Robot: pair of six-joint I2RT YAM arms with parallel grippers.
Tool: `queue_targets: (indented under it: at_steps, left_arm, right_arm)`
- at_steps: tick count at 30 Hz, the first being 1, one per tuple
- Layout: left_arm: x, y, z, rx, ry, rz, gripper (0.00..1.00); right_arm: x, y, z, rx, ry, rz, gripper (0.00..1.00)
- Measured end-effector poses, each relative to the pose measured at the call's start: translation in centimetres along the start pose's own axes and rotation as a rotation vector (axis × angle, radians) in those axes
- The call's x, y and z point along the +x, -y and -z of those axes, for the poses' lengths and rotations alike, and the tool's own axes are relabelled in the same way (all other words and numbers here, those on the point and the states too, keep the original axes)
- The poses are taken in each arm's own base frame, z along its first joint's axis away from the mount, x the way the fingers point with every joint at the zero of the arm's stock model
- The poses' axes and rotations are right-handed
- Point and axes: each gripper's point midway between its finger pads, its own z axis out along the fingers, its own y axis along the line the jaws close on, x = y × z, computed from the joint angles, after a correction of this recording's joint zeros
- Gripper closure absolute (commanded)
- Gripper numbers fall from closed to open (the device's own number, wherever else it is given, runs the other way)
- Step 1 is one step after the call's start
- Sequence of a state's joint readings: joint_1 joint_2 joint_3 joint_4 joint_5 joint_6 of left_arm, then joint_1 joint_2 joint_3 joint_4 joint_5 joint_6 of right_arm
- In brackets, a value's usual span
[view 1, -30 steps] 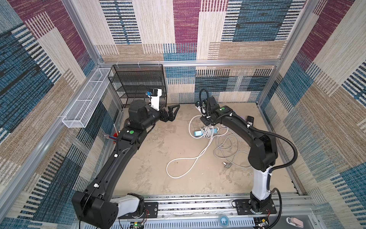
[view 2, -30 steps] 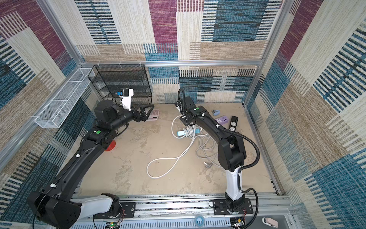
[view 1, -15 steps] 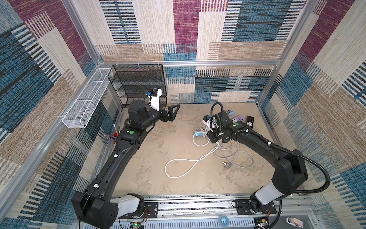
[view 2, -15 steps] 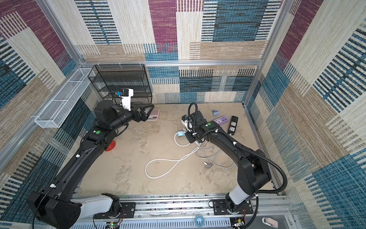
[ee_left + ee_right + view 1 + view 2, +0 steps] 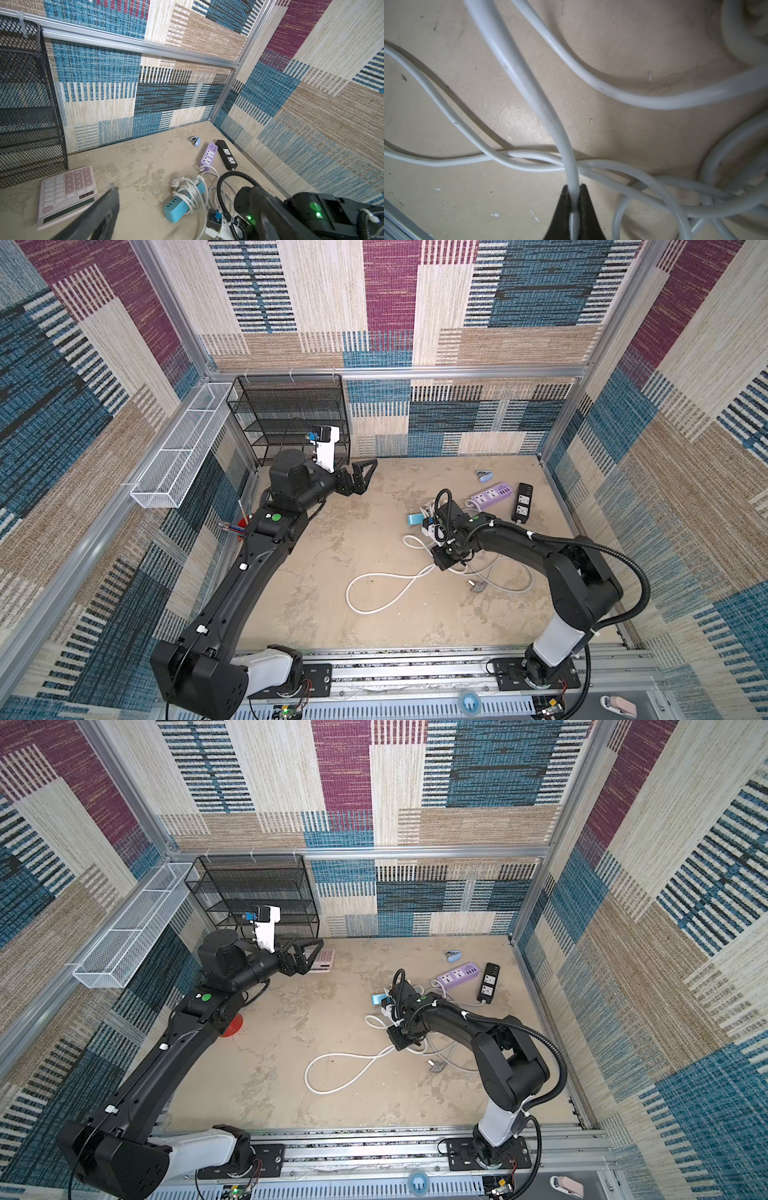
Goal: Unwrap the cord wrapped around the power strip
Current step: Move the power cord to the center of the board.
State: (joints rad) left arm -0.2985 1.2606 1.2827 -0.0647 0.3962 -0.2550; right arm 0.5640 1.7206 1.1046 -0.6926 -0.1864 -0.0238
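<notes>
Swung back from the far wall toward the front rail since a second earlier: right gripper [image 5: 441,564], in both top views, elbow bent, towing white cord [image 5: 348,594] off teal power strip [image 5: 414,519], mid-floor. Parked aside, left gripper [image 5: 362,475], spread wide, empty. Left wrist view: showed turns wrapped around strip [image 5: 182,199]. Right wrist view: clamped tight on cord [image 5: 529,83].

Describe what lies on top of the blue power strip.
Loops of white cord wrap around the middle of the blue power strip; its port end is bare. Its underside is hidden.
</notes>
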Motion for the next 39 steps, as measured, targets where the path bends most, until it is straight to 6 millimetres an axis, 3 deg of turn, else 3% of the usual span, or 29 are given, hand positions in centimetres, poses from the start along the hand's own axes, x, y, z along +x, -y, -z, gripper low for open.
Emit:
queue_targets:
  at_steps: [2, 6, 9, 11, 20, 28, 34, 39]
  left_arm:
    - [0.0, 0.0, 0.0, 0.0, 0.0, 0.0, 0.01]
    - [0.0, 0.0, 0.0, 0.0, 0.0, 0.0, 0.01]
    - [0.0, 0.0, 0.0, 0.0, 0.0, 0.0, 0.01]
    - [0.0, 0.0, -0.1, -0.001, -0.001, 0.001, 0.01]
    - [0.1, -0.1, -0.1, -0.001, -0.002, 0.001, 0.01]
    - [0.1, -0.1, -0.1, -0.001, -0.003, 0.001, 0.01]
    - [0.9, -0.4, -0.9, -0.002, -0.026, 0.011, 0.01]
    - [0.9, -0.4, -0.9, 0.0, -0.027, 0.011, 0.01]
  right_arm:
    - [0.3, -0.6, -0.5, -0.016, -0.009, 0.011, 0.92]
    - [1.1, -1.8, -0.8, -0.059, -0.022, 0.008, 0.54]
    - [0.3, -2.6, 1.0, -0.084, 0.034, 0.02, 0.32]
    - [-1.1, -3.0, 2.9, -0.092, 0.096, 0.03, 0.25]
    - [-6.5, -3.5, 9.6, -0.064, 0.311, 0.062, 0.19]
    - [-8.8, 1.6, 13.4, 0.063, 0.442, -0.044, 0.18]
    - [-9.6, 6.8, 14.0, 0.141, 0.514, -0.173, 0.19]
    - [-10.3, 10.5, 11.8, 0.166, 0.527, -0.274, 0.2]
